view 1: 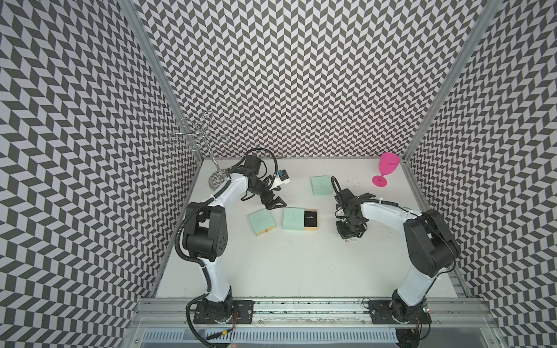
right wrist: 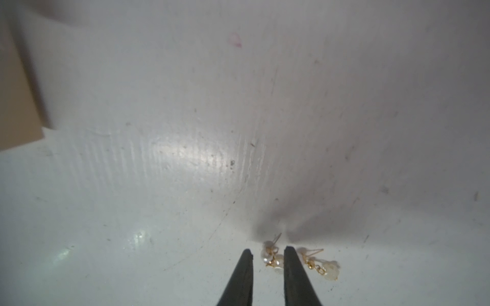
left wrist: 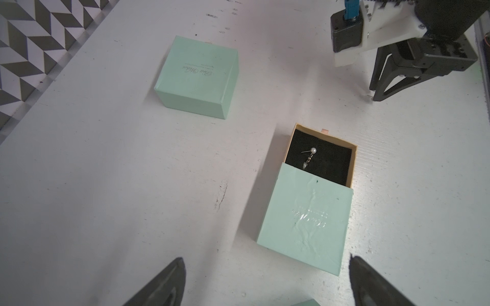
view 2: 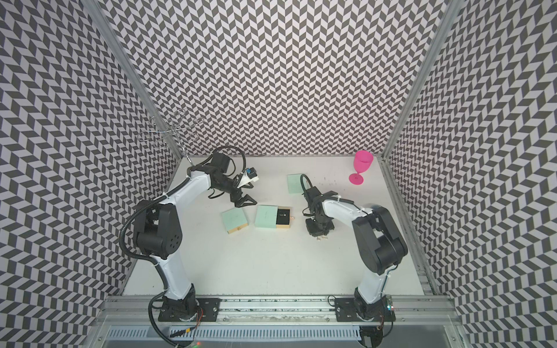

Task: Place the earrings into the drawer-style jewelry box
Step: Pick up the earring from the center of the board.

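Note:
The jewelry box (view 1: 294,218) (view 2: 265,216) is mint green, its tan drawer (view 1: 310,219) (left wrist: 322,159) pulled out toward the right arm. One pearl earring (left wrist: 309,156) lies on its black lining. Two more earrings (view 1: 349,239) (view 2: 322,238) lie on the table under my right gripper (view 1: 349,236) (view 2: 320,234). In the right wrist view, that gripper (right wrist: 267,251) is narrowly open, with one earring (right wrist: 271,258) between its fingertips. The other earring (right wrist: 320,263) lies just outside them. My left gripper (view 1: 275,203) (view 2: 245,202) (left wrist: 266,259) hangs wide open and empty behind the box.
A closed mint box (view 1: 261,222) sits left of the jewelry box, another (view 1: 322,185) (left wrist: 197,76) toward the back. A pink goblet (view 1: 387,168) stands at the back right. A wire stand (view 1: 217,180) rises in the back left corner. Patterned walls close three sides.

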Robot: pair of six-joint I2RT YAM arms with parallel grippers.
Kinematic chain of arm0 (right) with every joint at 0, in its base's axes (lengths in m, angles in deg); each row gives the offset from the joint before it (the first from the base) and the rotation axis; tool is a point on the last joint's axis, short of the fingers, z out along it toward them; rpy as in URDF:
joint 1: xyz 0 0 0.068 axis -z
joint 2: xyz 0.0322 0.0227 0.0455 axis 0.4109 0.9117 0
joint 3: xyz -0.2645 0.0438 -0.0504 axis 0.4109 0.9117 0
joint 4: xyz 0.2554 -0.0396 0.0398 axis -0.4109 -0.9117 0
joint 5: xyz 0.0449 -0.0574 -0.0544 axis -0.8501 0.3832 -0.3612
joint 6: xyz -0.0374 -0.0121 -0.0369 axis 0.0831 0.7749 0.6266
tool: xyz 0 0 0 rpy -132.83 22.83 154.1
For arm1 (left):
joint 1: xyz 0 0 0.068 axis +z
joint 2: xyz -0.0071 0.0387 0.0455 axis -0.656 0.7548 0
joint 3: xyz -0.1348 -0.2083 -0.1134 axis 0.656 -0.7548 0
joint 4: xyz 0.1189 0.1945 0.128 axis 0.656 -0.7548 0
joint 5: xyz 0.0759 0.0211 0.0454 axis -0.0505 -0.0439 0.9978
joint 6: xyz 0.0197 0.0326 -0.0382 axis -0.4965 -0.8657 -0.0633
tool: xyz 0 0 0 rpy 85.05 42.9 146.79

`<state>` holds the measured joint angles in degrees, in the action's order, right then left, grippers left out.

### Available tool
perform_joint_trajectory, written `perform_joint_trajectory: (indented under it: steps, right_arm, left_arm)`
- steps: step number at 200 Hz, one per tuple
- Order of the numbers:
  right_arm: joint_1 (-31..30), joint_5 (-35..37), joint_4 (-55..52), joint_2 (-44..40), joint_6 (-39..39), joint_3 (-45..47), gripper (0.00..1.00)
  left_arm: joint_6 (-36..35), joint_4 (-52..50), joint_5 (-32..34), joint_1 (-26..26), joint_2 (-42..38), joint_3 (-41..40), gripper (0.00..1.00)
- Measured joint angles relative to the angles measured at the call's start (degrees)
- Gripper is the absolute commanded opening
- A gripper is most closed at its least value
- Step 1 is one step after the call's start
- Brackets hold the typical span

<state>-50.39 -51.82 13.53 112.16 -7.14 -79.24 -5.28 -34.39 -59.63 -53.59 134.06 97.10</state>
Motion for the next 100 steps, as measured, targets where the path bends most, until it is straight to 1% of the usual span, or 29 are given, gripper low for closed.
perform_joint_trajectory:
  steps: [31, 100]
  right_arm:
    - [0.0, 0.1, -0.1, -0.2, -0.1, 1.8, 0.22]
    - [-0.1, -0.1, 0.2, -0.2, 0.2, 1.8, 0.21]
  left_arm:
    - [-0.2, -0.3, 0.0, 0.0, 0.0, 0.0, 0.97]
    - [-0.6, -0.4, 0.0, 0.0, 0.0, 0.0, 0.97]
